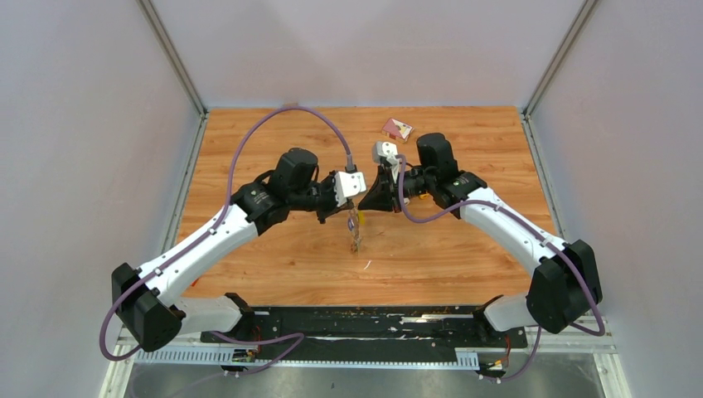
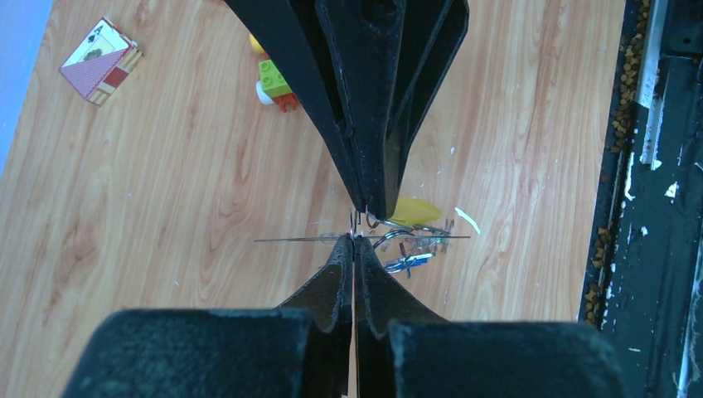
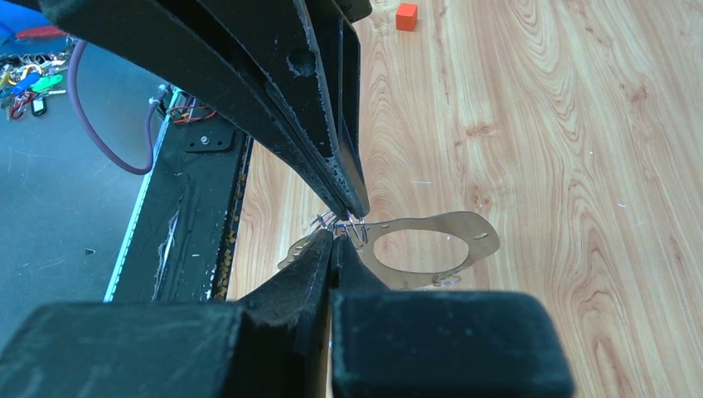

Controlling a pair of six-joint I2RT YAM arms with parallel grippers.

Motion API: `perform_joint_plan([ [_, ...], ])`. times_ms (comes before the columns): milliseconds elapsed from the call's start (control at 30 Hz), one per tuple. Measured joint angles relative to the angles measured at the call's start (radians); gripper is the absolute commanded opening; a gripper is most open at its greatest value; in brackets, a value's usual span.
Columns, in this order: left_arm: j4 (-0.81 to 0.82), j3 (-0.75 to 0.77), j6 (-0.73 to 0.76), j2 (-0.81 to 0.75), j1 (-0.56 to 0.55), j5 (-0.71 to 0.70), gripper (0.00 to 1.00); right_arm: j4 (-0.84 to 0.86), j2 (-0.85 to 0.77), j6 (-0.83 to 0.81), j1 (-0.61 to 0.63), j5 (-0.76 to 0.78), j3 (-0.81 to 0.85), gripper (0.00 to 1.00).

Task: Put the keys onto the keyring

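The keyring, a flat grey loop with a hollow middle, hangs in the air over the table's middle. It shows edge-on as a thin line in the left wrist view. My left gripper is shut at its edge, where a small wire loop stands. My right gripper comes from the opposite side, shut on small wire rings at that same edge. A key with a yellow tag sits beside the right fingertips. More silvery keys dangle below. Both grippers meet tip to tip.
On the wood lie a green-yellow-red toy car, a card box, a small orange block and a white scrap. The black base rail runs along the near edge. Grey walls enclose three sides.
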Motion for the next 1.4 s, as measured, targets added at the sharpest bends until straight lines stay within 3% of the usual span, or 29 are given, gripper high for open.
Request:
perform_joint_plan([
  [1400,-0.007,-0.014,0.019,0.000,-0.032,-0.079,0.00,0.000,0.049,0.075,0.006,0.030,0.029,0.00],
])
